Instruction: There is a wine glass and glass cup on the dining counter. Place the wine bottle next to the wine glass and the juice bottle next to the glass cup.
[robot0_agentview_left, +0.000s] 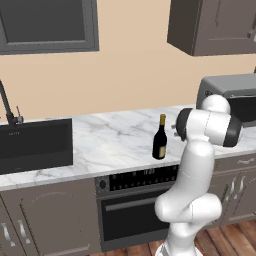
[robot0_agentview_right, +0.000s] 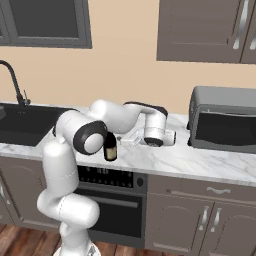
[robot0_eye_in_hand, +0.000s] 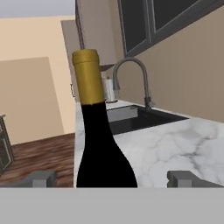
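The wine bottle (robot0_agentview_left: 160, 140), dark with a gold foil top, stands upright on the marble worktop (robot0_agentview_left: 110, 145) above the oven. In the right base view the arm's elbow covers part of the wine bottle (robot0_agentview_right: 110, 148). My gripper (robot0_agentview_right: 128, 139) lies level over the worktop just right of the bottle, pointing at it. In the hand view the wine bottle (robot0_eye_in_hand: 103, 148) rises close up between the two fingertips (robot0_eye_in_hand: 42, 178), which stand wide apart and clear of the glass. My gripper (robot0_eye_in_hand: 113, 178) is open and holds nothing. The wine glass, glass cup, juice bottle and dining counter are out of view.
A dark sink (robot0_agentview_left: 35, 142) with a black faucet (robot0_agentview_left: 7, 106) lies left of the bottle. A grey toaster oven (robot0_agentview_right: 224, 120) stands on the worktop to the right. The built-in oven (robot0_agentview_left: 132, 200) sits below, and wall cabinets (robot0_agentview_right: 205, 30) hang above.
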